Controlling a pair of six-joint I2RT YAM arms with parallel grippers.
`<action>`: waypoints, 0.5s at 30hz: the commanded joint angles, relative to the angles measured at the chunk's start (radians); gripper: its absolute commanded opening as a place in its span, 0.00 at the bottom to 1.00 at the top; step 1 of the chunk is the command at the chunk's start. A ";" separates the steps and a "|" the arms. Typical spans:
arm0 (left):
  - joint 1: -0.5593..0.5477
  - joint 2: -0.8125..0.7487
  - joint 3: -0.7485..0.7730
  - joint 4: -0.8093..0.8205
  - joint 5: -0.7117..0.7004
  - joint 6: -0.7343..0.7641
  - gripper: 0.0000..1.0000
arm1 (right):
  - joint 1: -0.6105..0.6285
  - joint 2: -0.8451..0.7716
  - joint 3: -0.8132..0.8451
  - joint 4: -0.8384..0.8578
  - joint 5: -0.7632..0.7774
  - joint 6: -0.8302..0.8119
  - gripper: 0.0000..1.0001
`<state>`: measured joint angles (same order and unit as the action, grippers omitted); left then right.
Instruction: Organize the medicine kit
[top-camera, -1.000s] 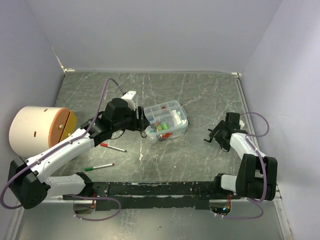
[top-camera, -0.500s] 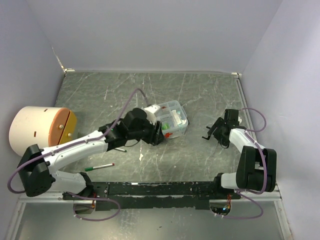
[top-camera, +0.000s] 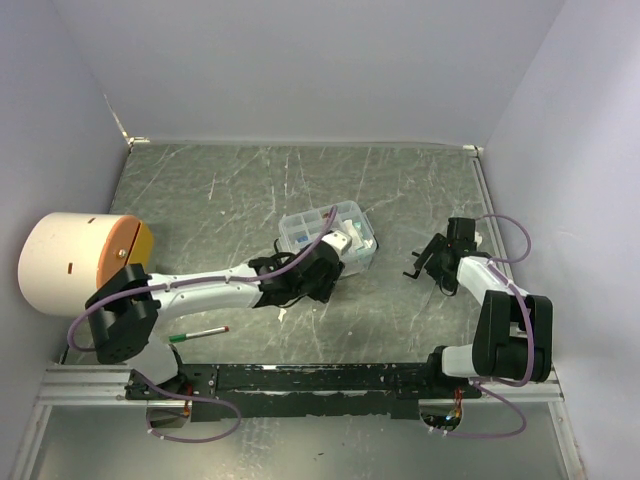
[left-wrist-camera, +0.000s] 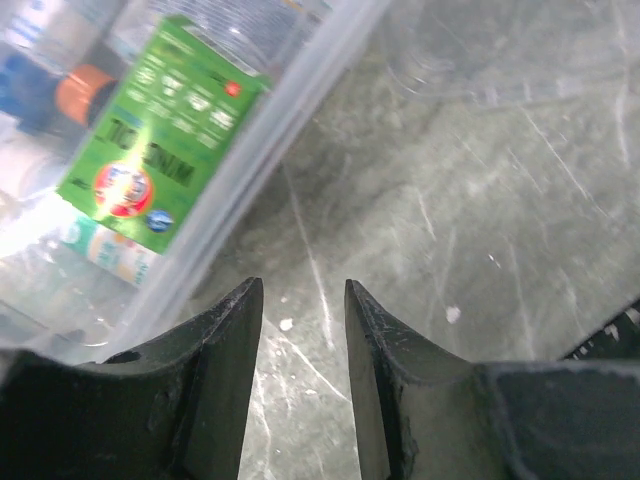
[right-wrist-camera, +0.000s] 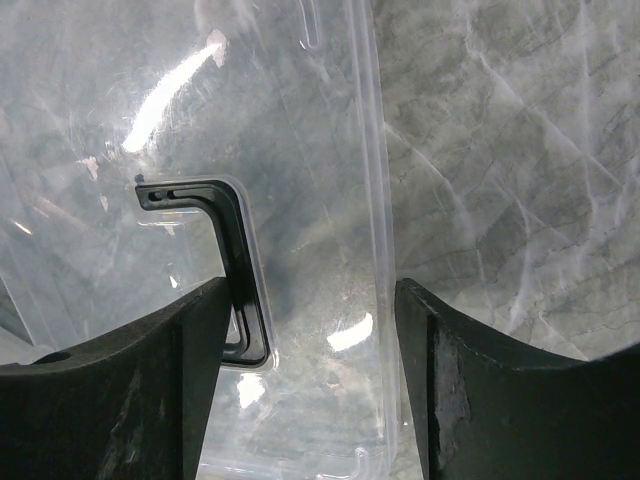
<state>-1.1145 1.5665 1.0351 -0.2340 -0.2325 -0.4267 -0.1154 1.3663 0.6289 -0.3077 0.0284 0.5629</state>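
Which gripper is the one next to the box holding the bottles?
The left gripper: its fingertips are just beside the wall of the clear box. The right gripper is elsewhere, over a separate clear lid.

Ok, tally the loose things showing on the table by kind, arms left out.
kit box: 1
clear lid: 1
green pen: 1
cylinder: 1
Total: 4 in view; the left arm may hide more.
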 joint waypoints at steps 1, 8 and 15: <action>0.001 0.012 0.060 -0.023 -0.175 -0.025 0.49 | 0.019 0.030 -0.020 -0.045 0.031 -0.021 0.65; 0.014 0.090 0.128 -0.058 -0.227 -0.002 0.51 | 0.031 0.034 -0.033 -0.040 -0.011 -0.014 0.54; 0.093 0.143 0.202 -0.072 -0.172 0.022 0.51 | 0.031 0.003 -0.054 -0.021 -0.034 -0.002 0.54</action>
<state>-1.0740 1.6962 1.1839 -0.3004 -0.3889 -0.4278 -0.0998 1.3628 0.6201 -0.2863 0.0132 0.5652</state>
